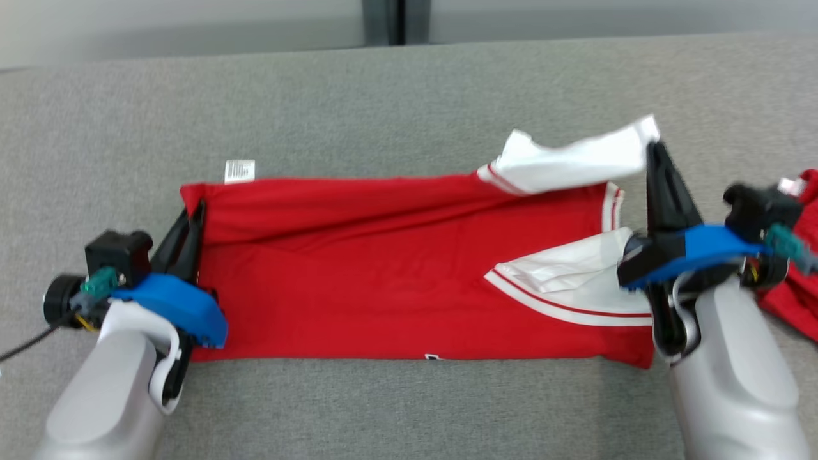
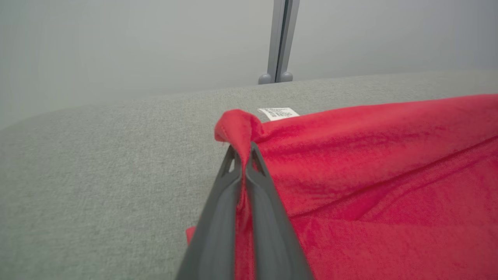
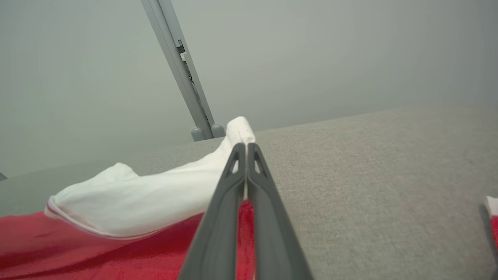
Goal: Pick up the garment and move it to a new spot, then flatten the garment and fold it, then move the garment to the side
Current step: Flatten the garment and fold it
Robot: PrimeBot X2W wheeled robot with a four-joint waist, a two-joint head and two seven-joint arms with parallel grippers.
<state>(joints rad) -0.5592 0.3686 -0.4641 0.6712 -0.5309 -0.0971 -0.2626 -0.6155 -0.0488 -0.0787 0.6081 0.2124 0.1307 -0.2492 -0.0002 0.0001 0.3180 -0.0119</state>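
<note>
Pale grey forearms enter the head view at both lower corners, the left forearm and the right forearm. Between them the garment, red with white sleeves, lies lengthwise across the grey fabric surface. Its near edge is straight and rests flat on that surface. The near white sleeve, trimmed with red stripes, lies folded over the red body towards the right end.

The left gripper has its fingers closed tight on the garment's far left corner. The left wrist view shows red cloth pinched between the two tips and bunched over above them.

The right gripper has its fingers pressed together on the end of the far white sleeve and holds it lifted above the red body. The right wrist view confirms white cloth nipped between the tips, with the sleeve sagging away to that view's left.

Just past the left corner a white care label sticks out from the garment's far edge and lies on the surface. At the right edge of the head view, apart from the garment, lies a second red cloth. Farther back the surface ends at a pale wall with a grey upright post.
</note>
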